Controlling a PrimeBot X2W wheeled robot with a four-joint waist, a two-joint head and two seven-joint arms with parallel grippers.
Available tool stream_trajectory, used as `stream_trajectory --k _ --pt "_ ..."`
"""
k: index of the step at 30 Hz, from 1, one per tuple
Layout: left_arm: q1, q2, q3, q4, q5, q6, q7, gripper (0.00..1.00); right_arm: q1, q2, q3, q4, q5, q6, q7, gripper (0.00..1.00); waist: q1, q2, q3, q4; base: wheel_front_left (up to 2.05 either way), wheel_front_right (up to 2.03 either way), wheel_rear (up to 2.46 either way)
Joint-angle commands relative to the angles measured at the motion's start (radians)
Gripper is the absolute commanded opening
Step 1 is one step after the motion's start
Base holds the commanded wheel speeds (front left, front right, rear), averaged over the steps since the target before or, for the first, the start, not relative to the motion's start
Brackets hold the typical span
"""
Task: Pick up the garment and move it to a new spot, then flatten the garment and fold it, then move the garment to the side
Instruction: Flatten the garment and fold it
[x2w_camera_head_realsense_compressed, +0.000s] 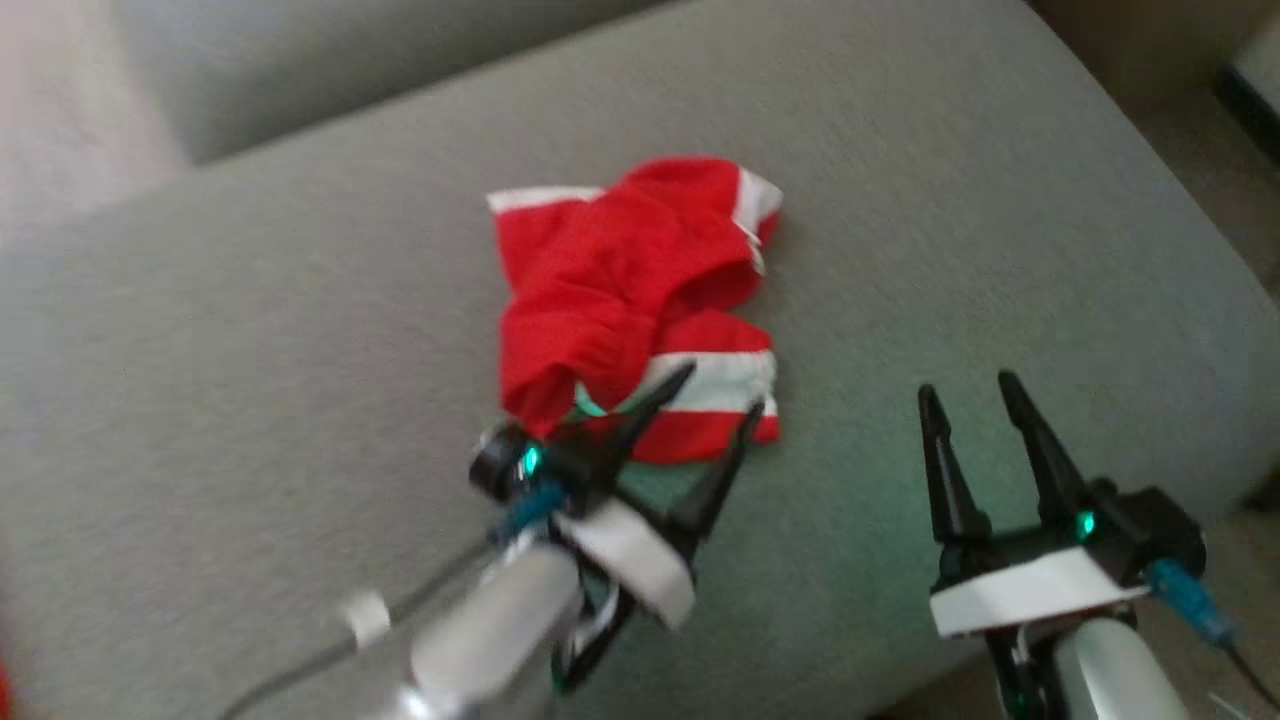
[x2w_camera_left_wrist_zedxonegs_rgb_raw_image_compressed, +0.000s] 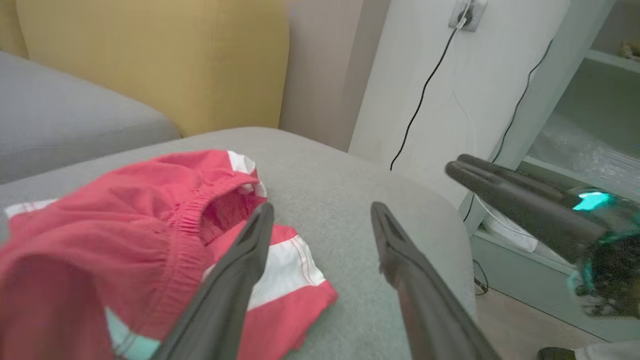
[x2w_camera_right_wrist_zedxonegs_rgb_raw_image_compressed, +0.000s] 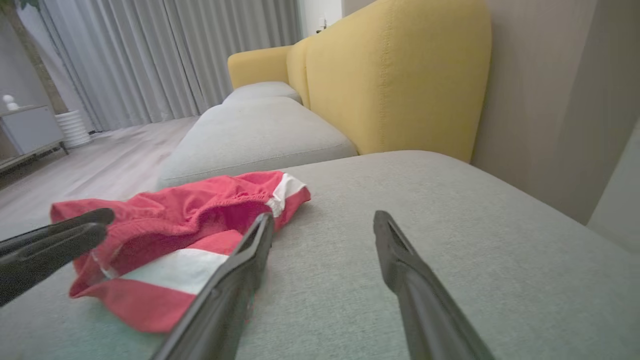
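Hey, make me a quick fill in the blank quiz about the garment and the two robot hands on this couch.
1. The crumpled garment on the grey cushion is mostly ____ with white bands.
2. The left hand, at the garment's near edge, is ____ and holds nothing.
3. In the head view the right hand is over bare cushion to the garment's ____.
4. The sofa backrest is ____.
Missing words: red; open; right; yellow.
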Motion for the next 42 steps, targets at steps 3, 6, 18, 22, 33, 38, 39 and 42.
stream_trajectory --k 3,6,18,22,33,38,39,42 --pt "-0.113 -0.005 -0.018 0.014 -0.123 0.008 0.001 1.0 -0.051 -0.005 0.006 -0.039 0.031 -0.001 -0.011 1.0 -0.0004 0.0 0.143 -0.116 0.0 0.0 0.0" --pt "-0.207 -0.005 -0.082 0.074 -0.174 0.027 0.014 1.0 -0.069 -0.005 -0.009 -0.04 0.055 -0.001 -0.011 1.0 -0.0004 0.0 0.192 -0.139 0.0 0.0 0.0" --pt "-0.459 -0.005 -0.239 0.204 -0.35 0.203 0.013 1.0 -0.125 -0.005 0.002 -0.033 0.101 -0.001 -0.011 1.0 -0.0004 0.0 0.307 -0.187 0.0 0.0 0.0" --pt "-0.515 -0.005 -0.28 0.234 -0.407 0.254 0.01 0.95 -0.126 -0.005 0.006 -0.027 0.106 -0.001 -0.011 1.0 -0.0004 0.0 0.317 -0.19 0.0 0.0 0.0" --pt "-0.571 -0.005 -0.359 0.265 -0.519 0.259 0.005 0.0 -0.121 -0.005 0.001 -0.018 0.103 -0.001 -0.011 1.0 -0.0004 0.0 0.268 -0.193 0.0 0.0 0.0" --pt "-0.621 -0.005 -0.378 0.136 -0.552 0.18 -0.027 0.0 -0.104 -0.005 -0.014 -0.011 0.082 -0.001 -0.011 1.0 -0.0004 0.0 0.185 -0.153 0.0 0.0 0.0" --pt "-0.64 -0.005 -0.381 0.109 -0.559 0.17 -0.029 0.0 -0.098 -0.005 -0.018 -0.011 0.076 -0.001 -0.011 1.0 -0.0004 0.0 0.165 -0.14 0.0 0.0 0.0" --pt "-0.71 -0.005 -0.379 0.037 -0.59 0.143 -0.035 0.0 -0.079 -0.005 -0.027 -0.01 0.052 -0.001 -0.011 1.0 -0.0004 0.0 0.096 -0.096 0.0 0.0 0.0"
